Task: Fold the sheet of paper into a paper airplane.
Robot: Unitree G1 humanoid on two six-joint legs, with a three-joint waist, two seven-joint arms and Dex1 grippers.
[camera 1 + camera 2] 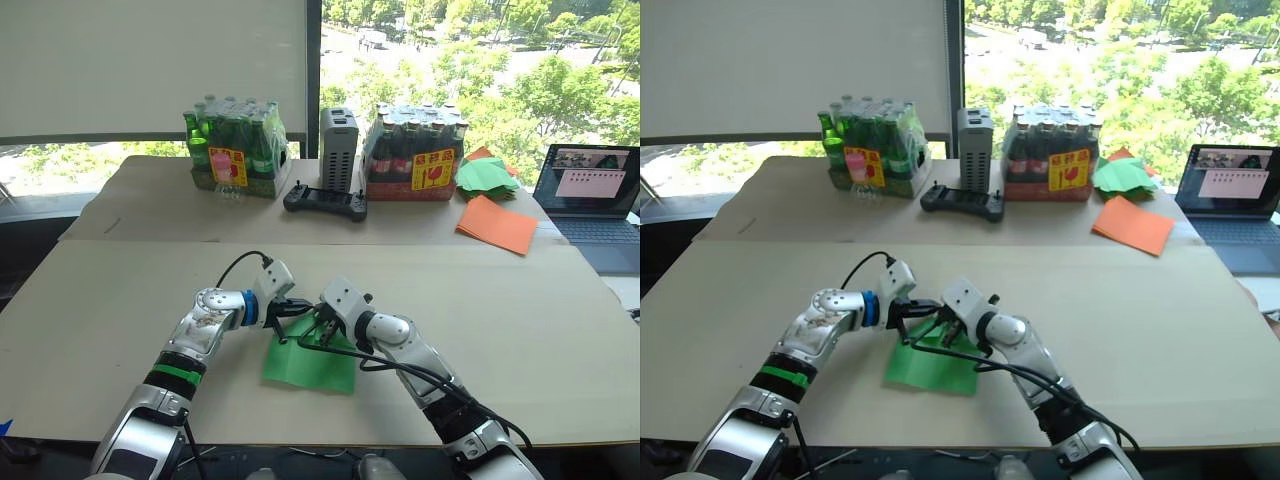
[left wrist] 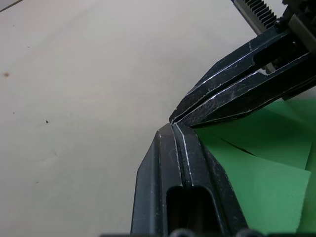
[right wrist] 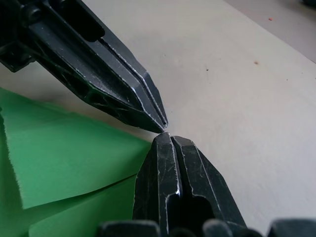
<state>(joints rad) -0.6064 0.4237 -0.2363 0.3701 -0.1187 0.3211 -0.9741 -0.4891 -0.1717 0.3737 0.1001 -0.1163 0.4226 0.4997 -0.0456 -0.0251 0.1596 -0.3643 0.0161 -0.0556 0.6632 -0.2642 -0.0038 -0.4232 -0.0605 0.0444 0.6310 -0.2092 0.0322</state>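
Left tool [image 2: 173, 129] and right tool [image 3: 165, 138] both clenched, tips meeting at frame centre over the green sheet of paper [image 1: 310, 365] on the counter [image 1: 90, 330].

Both arms reach forward and bend inward, so the left hand [image 1: 284, 308] and right hand [image 1: 318, 325] meet tip to tip at the middle. Each hand's two fingers are pressed together; whether anything is pinched between them is hard to tell.
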